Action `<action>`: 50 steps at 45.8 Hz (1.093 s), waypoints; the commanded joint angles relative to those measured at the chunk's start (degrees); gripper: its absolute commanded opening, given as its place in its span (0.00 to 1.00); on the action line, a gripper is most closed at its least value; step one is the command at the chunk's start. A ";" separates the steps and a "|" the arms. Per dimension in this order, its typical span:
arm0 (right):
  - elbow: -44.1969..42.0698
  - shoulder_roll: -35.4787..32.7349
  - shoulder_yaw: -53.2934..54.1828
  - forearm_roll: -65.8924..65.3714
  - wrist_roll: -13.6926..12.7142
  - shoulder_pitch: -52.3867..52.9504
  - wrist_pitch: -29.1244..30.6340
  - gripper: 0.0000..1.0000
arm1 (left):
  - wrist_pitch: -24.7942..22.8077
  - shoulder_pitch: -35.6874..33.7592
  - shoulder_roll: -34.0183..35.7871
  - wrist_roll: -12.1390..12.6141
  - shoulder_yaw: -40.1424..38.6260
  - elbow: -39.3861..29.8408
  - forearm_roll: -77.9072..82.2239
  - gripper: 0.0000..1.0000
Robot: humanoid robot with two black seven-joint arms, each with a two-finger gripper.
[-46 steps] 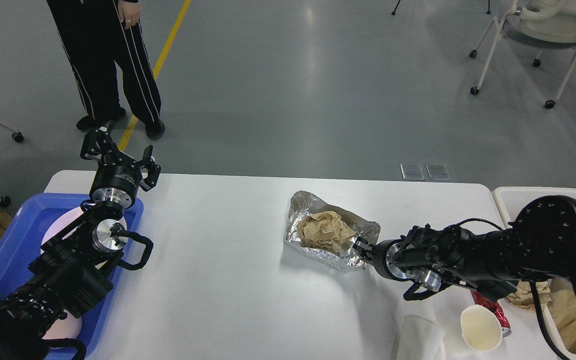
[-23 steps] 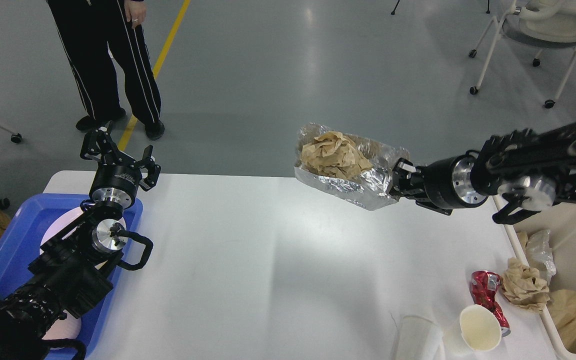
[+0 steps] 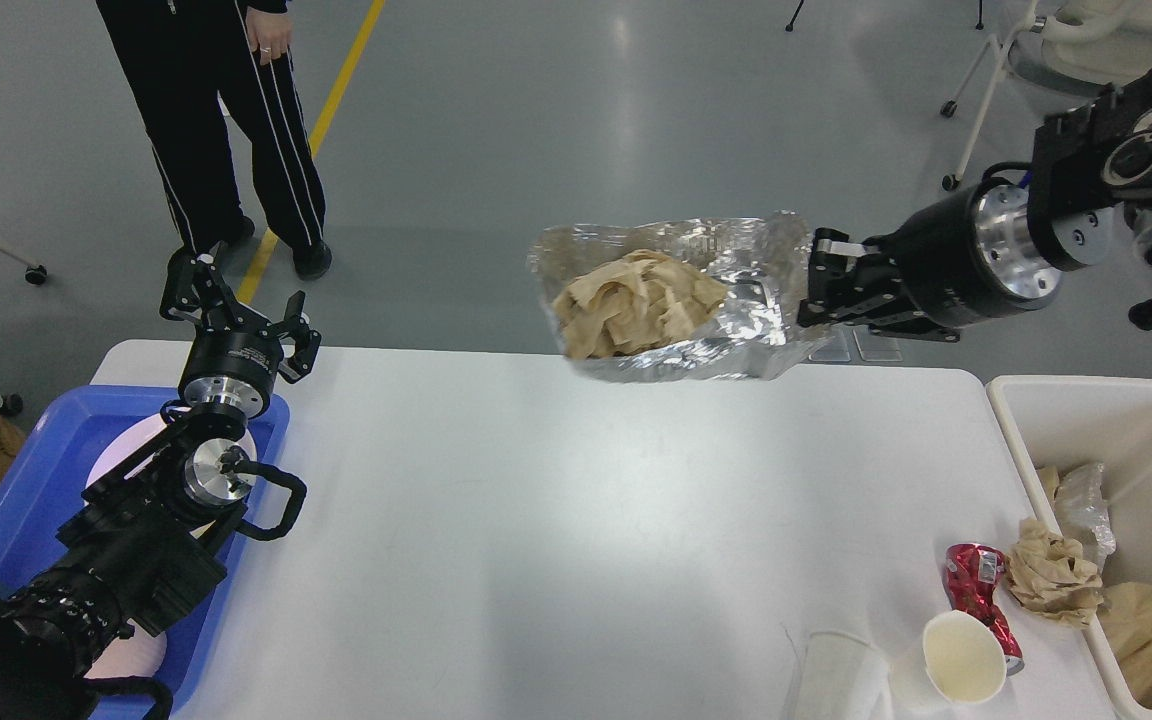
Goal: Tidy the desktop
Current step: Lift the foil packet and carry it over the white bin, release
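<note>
The desktop (image 3: 536, 540) is a wide white tabletop. High above its far edge my right gripper (image 3: 816, 290) is shut on the rim of a crumpled foil tray (image 3: 736, 260) that holds wadded brown paper (image 3: 636, 300). The tray hangs in the air, tilted. My left gripper (image 3: 236, 300) stands open over the far left corner, with nothing between its fingers. Near the right front lie a crushed red can (image 3: 976, 585), a ball of brown paper (image 3: 1051, 580), a white paper cup (image 3: 956, 670) and a clear plastic cup (image 3: 836, 680).
A blue tray (image 3: 26, 500) with a white plate sits at the left under my left arm. An off-white bin (image 3: 1136, 430) at the right holds brown paper and plastic. A person (image 3: 226, 130) stands beyond the far left corner. A wheeled chair (image 3: 1036, 40) is at the back right.
My right gripper has lifted the foil tray off the desktop, carrying it up and toward the far side. The left arm has not moved.
</note>
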 commanded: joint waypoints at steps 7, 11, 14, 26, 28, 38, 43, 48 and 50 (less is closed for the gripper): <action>-32.38 -11.15 -2.65 -3.67 0.08 -24.36 -0.76 0.00 | 0.00 0.00 0.00 0.00 0.00 0.00 0.00 0.97; -46.61 -11.50 -0.72 -2.79 0.08 -36.74 -1.47 0.00 | 0.00 0.00 -0.09 0.00 0.00 0.00 0.00 0.97; -58.30 -10.89 2.35 -2.27 0.08 -47.64 -2.26 0.00 | 0.00 0.00 0.00 0.00 0.00 0.00 0.00 0.97; -88.92 -1.58 19.85 4.06 -1.06 -83.96 -4.01 0.00 | 0.00 0.00 0.00 0.00 0.00 0.00 0.00 0.97; -90.59 0.09 20.90 4.15 -1.50 -86.60 -6.03 0.00 | -0.09 0.00 0.00 0.00 0.00 0.00 0.00 0.97; -90.77 2.21 23.63 4.24 -4.93 -90.04 -12.81 0.00 | 0.00 0.00 0.00 0.00 0.00 0.00 0.00 0.97; -90.69 2.73 24.16 4.24 -4.58 -90.21 -12.46 1.00 | 0.00 0.00 -0.09 0.00 0.00 0.00 0.00 0.97; -90.77 2.73 24.42 4.33 -4.58 -90.13 -12.46 1.00 | 0.00 0.00 0.00 0.00 0.00 0.00 0.00 0.97; -90.77 2.73 24.42 4.33 -4.58 -90.13 -12.46 1.00 | 0.00 0.00 0.00 0.00 0.00 0.00 0.00 0.97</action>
